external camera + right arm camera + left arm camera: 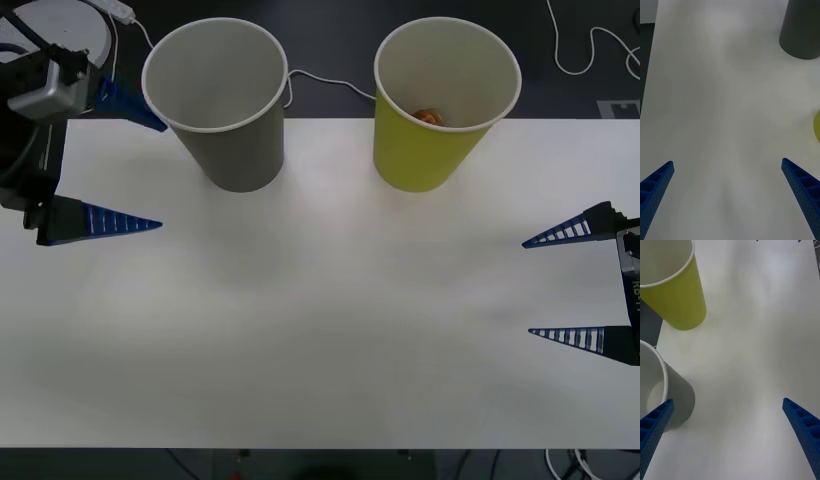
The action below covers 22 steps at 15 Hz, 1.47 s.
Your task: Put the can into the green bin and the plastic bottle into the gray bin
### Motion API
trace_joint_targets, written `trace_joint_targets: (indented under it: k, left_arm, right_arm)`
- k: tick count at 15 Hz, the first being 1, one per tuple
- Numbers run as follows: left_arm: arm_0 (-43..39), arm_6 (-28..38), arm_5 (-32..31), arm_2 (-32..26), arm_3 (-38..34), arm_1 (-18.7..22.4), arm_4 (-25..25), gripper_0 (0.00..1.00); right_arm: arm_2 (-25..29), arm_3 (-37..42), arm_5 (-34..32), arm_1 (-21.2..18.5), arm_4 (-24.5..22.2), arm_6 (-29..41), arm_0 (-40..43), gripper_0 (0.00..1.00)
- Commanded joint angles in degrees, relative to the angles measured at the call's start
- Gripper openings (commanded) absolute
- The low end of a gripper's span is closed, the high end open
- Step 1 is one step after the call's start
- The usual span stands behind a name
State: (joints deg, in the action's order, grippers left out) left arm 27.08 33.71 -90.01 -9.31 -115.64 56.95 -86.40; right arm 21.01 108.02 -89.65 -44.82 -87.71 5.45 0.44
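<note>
Table (320, 330): white top, spanning most of the front view; bare across its middle and lower part.

Gray bin (222, 100): upright, upper left of centre in the front view; pale inside, nothing visible in it.

Green bin (440, 105): upright, upper right of centre, well apart from the gray one. A small red-orange object, judged to be the can (428, 117), lay low inside against the far wall, so that half of the task looked done.

Left gripper (120, 165): left edge of the front view, beside the gray bin; blue ribbed fingers spread wide, holding nothing.

Right gripper (560, 285): right edge, lower than the bins; fingers likewise spread apart and empty.

Plastic bottle: not located on the table.

Cable (330, 82): thin white lead on the dark floor behind the bins.

Handling note: the bottle must first be found. Judged best practice is to grasp it mid-body, carry it clear above the gray bin's white rim, and release centred over the opening, since a knock to the rim could tip the bin.
</note>
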Motion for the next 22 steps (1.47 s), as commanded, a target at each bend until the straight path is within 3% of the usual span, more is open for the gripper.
trace_joint_targets:
  k: [1, 6, 15, 22]
  left_arm:
    - [-4.84, -6.55, 0.01, -1.76, 0.07, 0.09, 0.44, 1.0]
    - [-12.58, -15.43, 0.01, -3.87, 0.07, 0.18, 0.44, 1.0]
    - [-14.86, -18.24, 0.01, -4.49, 5.61, 0.18, 1.32, 1.0]
    - [-15.3, -18.42, 0.01, -4.4, 5.61, 0.09, 0.18, 1.0]
  right_arm:
    - [0.0, 0.0, 0.0, 0.0, 0.0, 0.0, 0.0, 1.0]
    - [0.0, 0.0, 0.0, 0.0, 0.0, 0.0, 0.0, 1.0]
    - [0.0, 0.0, 0.0, 0.0, 0.0, 0.0, 0.0, 1.0]
    - [0.0, 0.0, 0.0, 0.0, 0.0, 0.0, 0.0, 1.0]
